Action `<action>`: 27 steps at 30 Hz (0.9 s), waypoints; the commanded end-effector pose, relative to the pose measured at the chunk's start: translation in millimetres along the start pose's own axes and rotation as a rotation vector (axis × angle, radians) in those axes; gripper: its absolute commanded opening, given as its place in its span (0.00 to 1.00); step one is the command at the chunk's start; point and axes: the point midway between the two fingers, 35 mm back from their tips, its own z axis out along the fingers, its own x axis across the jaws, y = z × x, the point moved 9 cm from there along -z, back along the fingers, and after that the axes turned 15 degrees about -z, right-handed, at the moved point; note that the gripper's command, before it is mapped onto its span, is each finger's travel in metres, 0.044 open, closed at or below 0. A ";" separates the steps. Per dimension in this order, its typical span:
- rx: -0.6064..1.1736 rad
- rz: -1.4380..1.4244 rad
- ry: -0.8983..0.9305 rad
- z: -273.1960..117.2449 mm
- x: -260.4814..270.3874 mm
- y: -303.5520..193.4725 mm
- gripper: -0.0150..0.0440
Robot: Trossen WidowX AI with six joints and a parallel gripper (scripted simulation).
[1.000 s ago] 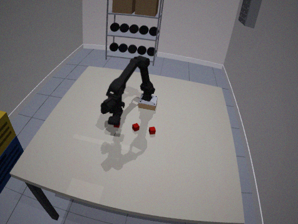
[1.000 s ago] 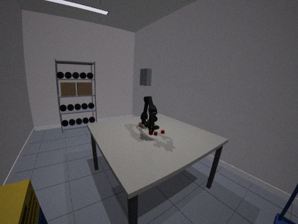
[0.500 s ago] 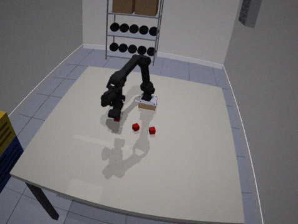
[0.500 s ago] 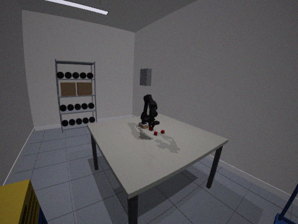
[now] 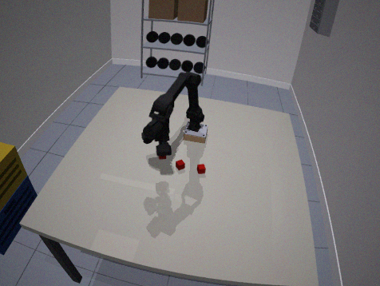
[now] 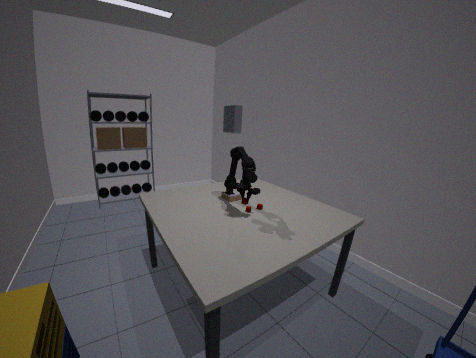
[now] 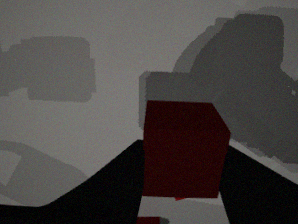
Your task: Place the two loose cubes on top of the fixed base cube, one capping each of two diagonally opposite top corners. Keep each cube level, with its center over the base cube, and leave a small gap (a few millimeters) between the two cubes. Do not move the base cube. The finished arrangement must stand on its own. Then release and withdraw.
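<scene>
Colours noted. Arm (image 5: 176,100) and claw (image 5: 163,151): black. Three cubes, all red: one in the claw (image 7: 182,149), dark in shade; two on the counter (image 5: 180,164) (image 5: 201,168), brighter. Counter (image 5: 239,192): off-white, grey shadow patches. Arm mount (image 5: 195,133): white top, tan sides. Floor (image 6: 90,270): grey-blue tiles. Shelf (image 5: 176,40): grey frame, black balls, brown boxes.
</scene>
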 end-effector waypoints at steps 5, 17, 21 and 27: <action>-0.002 -0.221 0.011 0.9 13.6 -19.8 0.43; 0.002 -0.564 0.013 7.3 31.6 -47.5 0.43; 0.003 -0.677 0.013 9.3 36.7 -56.6 0.43; 0.002 -0.847 0.013 11.8 43.5 -69.2 0.43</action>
